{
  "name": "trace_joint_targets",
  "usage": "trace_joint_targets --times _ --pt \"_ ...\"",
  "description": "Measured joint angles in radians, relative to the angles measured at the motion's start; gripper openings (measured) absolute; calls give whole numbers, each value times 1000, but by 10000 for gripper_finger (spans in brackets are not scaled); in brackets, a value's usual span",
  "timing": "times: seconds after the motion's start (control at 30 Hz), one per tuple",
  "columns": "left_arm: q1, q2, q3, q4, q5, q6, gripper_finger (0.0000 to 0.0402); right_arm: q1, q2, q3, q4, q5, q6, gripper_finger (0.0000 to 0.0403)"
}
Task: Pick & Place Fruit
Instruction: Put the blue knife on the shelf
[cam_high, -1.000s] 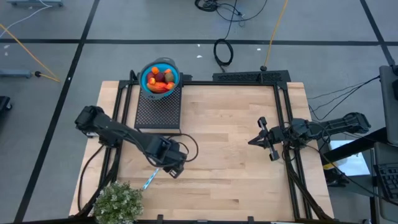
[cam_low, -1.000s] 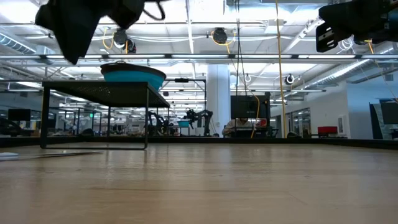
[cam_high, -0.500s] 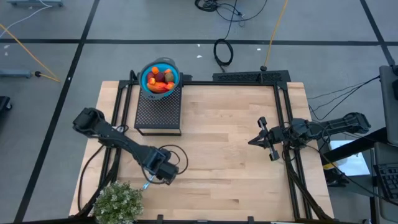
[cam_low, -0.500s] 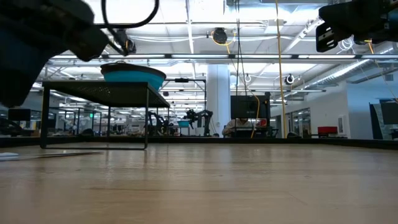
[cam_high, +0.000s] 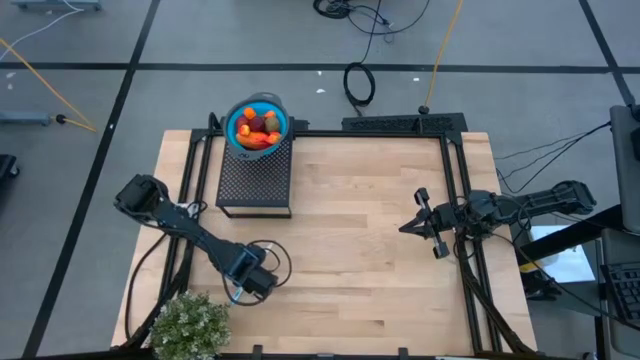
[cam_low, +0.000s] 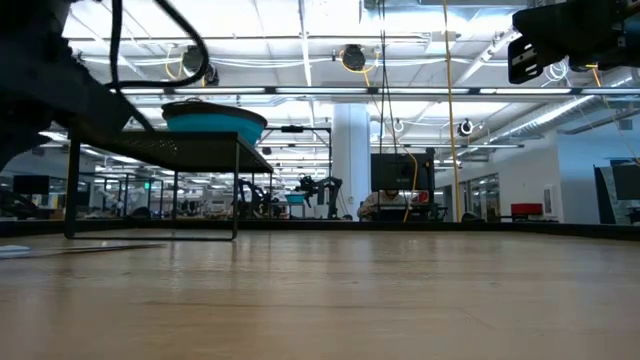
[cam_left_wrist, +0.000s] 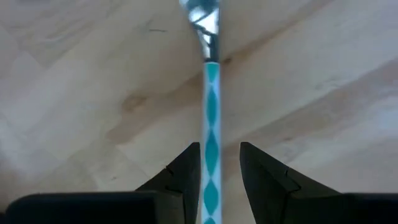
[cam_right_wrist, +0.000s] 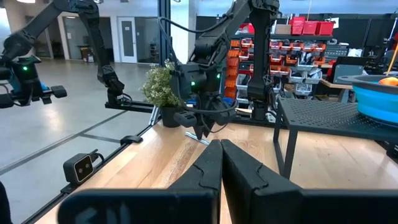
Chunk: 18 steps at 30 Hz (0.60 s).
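Fruit piled in a blue bowl.
The fruit (cam_high: 259, 127), orange, red and olive pieces heaped together, fills the bowl (cam_high: 235, 113) on the black stand (cam_high: 255, 180) at the table's far edge.

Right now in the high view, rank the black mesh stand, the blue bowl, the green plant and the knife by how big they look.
1. Black mesh stand.
2. Green plant, partly cut off by the picture edge, so unsure against the stand.
3. Blue bowl.
4. Knife, mostly hidden under the left gripper.
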Motion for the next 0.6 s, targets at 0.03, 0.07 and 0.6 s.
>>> trace_joint_targets --times 0.03,0.07,0.6 --pt "0 0 -7 0 -1 -3 113 0 0 0 0 0 0 0" --pt "0 0 -12 1 -2 -4 113 0 0 0 0 0 0 0" --pt "13 -6 -117 178 -25 23 113 0 0 0 0 0 0 0"
